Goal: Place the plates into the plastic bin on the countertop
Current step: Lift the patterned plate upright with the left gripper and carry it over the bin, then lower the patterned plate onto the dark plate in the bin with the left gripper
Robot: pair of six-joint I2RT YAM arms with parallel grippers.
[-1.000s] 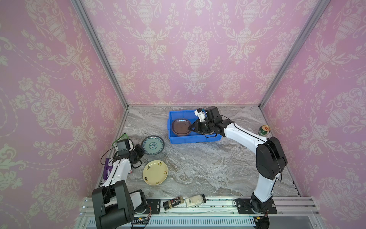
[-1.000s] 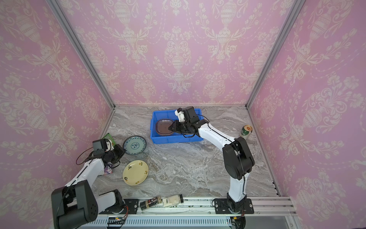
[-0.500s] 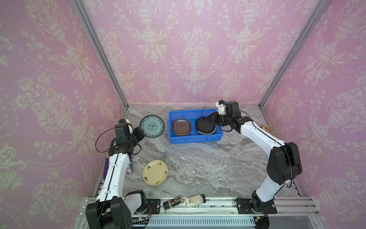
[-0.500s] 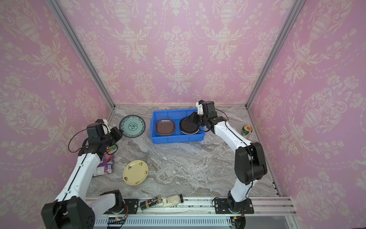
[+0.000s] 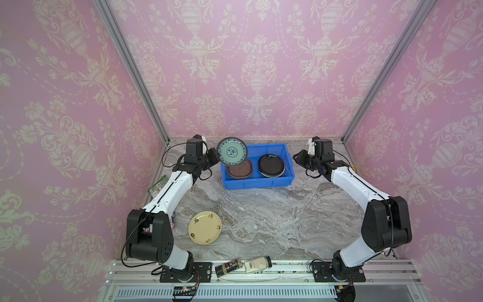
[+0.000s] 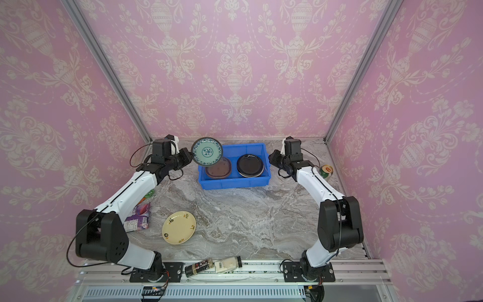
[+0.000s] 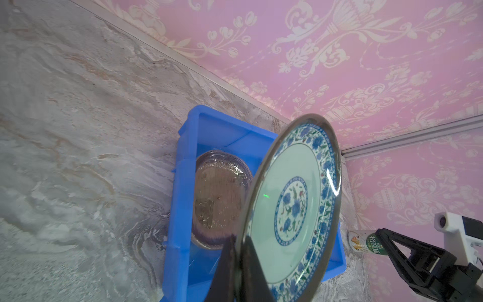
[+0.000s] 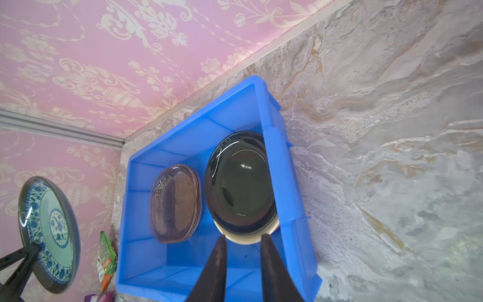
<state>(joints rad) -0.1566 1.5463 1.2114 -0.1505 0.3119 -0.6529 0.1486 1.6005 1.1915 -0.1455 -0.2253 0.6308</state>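
My left claw is clenching the teal plate, tilted over the blue bin; my right claw is hanging parted, empty.

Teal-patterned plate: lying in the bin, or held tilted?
Held tilted. The left claw grips the teal-patterned plate by its rim, near the left end of the blue bin.

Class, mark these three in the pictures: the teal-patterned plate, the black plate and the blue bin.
teal-patterned plate [image 5: 232, 151], in a top view, its flowered centre.
black plate [image 5: 271, 165], in a top view, its glossy middle.
blue bin [image 5: 257, 183], in a top view, its near wall.
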